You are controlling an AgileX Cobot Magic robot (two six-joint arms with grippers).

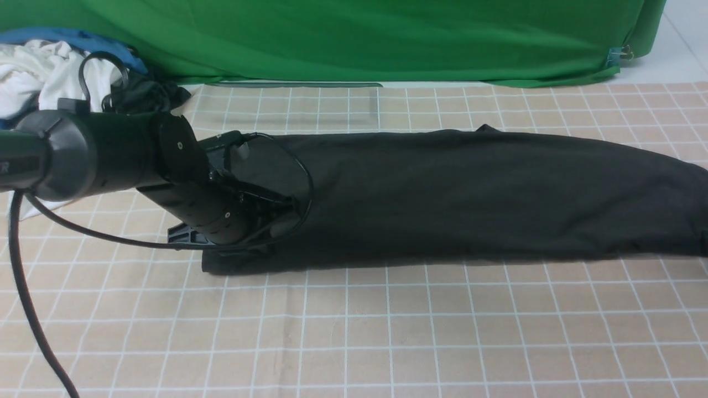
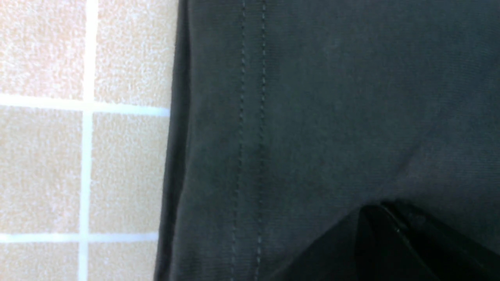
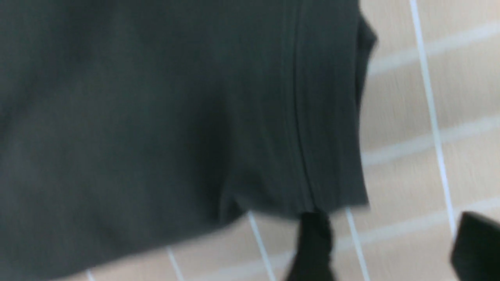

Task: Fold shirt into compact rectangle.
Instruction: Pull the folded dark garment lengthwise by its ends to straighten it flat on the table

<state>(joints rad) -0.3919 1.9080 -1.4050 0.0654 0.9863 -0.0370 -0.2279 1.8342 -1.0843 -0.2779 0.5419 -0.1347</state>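
Note:
The black shirt [image 1: 470, 199] lies as a long band across the checked cloth, its print hidden. My left gripper [image 1: 272, 225] is down on the band's left end, mostly hidden by its own wrist. In the left wrist view its dark fingers [image 2: 375, 238] sit pressed together on the shirt [image 2: 332, 97], just inside the stitched hem, with the fabric creased beside them. The right arm is out of the front view. In the right wrist view my right gripper [image 3: 394, 246] is open over bare cloth, and one fingertip [image 3: 312, 234] is above the shirt's hemmed edge [image 3: 324, 156].
A pile of white, blue and dark garments [image 1: 38, 72] sits at the back left behind the left arm. A green backdrop [image 1: 359, 38] hangs along the far edge. The left arm's cable [image 1: 22, 287] trails down over the checked tablecloth [image 1: 387, 331].

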